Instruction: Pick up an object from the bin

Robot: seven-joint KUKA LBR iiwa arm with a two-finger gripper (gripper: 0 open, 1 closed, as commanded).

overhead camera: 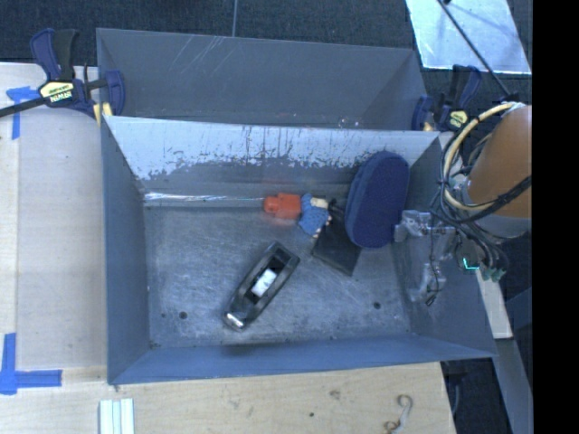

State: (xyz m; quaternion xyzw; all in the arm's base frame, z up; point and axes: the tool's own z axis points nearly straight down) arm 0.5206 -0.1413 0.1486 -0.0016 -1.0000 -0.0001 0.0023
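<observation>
My gripper (429, 287) hangs over the right slope of the bin, with nothing seen in it. Just left of it a dark blue oval pad (375, 200) leans against the back right of the bin. Beneath that pad's lower edge lies a flat black block (336, 250). All of these lie apart from the gripper.
A small blue piece (313, 216) and an orange block (282, 206) lie along the back wall. A black tape dispenser (261, 286) with a white roll lies slantwise in the middle of the floor. The arm with its orange cover and cables stands over the right rim.
</observation>
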